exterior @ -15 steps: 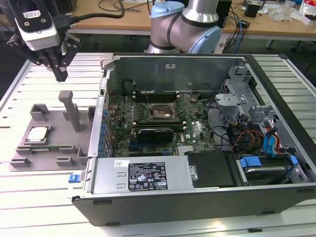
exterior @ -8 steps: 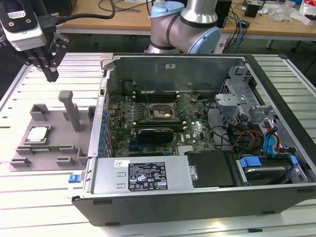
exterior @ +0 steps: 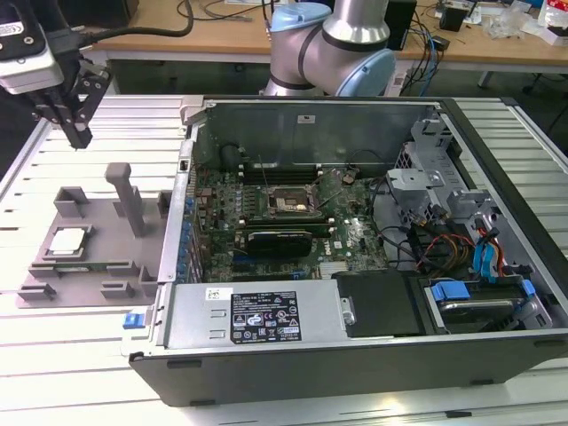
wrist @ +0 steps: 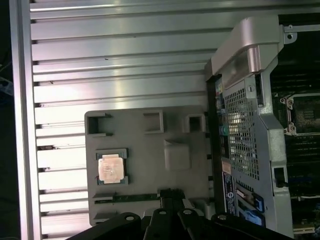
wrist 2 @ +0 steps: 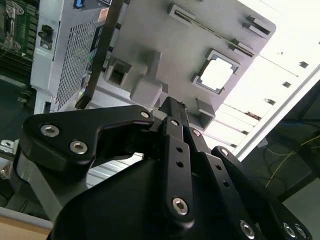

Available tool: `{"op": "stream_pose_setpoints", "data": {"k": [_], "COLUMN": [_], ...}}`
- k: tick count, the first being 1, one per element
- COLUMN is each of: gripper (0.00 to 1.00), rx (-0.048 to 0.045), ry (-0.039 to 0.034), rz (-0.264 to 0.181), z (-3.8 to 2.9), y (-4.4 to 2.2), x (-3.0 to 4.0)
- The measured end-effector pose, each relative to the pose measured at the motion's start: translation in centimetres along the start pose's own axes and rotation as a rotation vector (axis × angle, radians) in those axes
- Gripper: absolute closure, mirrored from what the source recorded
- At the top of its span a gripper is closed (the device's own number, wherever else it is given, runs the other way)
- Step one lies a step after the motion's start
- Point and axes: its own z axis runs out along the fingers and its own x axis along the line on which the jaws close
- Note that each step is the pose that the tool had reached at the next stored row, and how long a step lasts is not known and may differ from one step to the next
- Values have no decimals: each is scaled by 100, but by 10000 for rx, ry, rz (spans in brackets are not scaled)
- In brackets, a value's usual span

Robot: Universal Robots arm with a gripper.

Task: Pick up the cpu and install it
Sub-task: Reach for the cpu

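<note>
The cpu point(exterior: 69, 241) is a small pale square chip lying flat in a recess of the grey plastic tray point(exterior: 99, 229), at the exterior view's left of the open computer case. Both wrist views show the cpu point(wrist 2: 218, 75) point(wrist: 111, 167) seated in the tray point(wrist 2: 165, 40) point(wrist: 145, 150). My gripper point(exterior: 78, 135) hangs well above the table, over the tray's far part, with its black fingers point(wrist 2: 172, 107) point(wrist: 170, 193) shut together and nothing between them. Inside the case, the dark square socket point(exterior: 291, 205) sits on the green motherboard.
A tall upright post point(exterior: 129, 200) rises from the tray near the cpu. The case's raised side wall point(exterior: 185, 204) stands between tray and motherboard. The arm's base point(exterior: 333, 44) is behind the case. The slatted metal table point(exterior: 71, 355) extends around them.
</note>
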Motion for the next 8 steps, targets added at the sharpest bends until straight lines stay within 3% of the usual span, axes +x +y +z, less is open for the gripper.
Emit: {"op": "stream_pose_setpoints", "data": {"k": [2, 8], "gripper": [89, 89], "rx": [-1, 1], "ry": [0, 2], "rz": [-1, -1], "z": [33, 138], "y": [0, -3], "x": [78, 214]}}
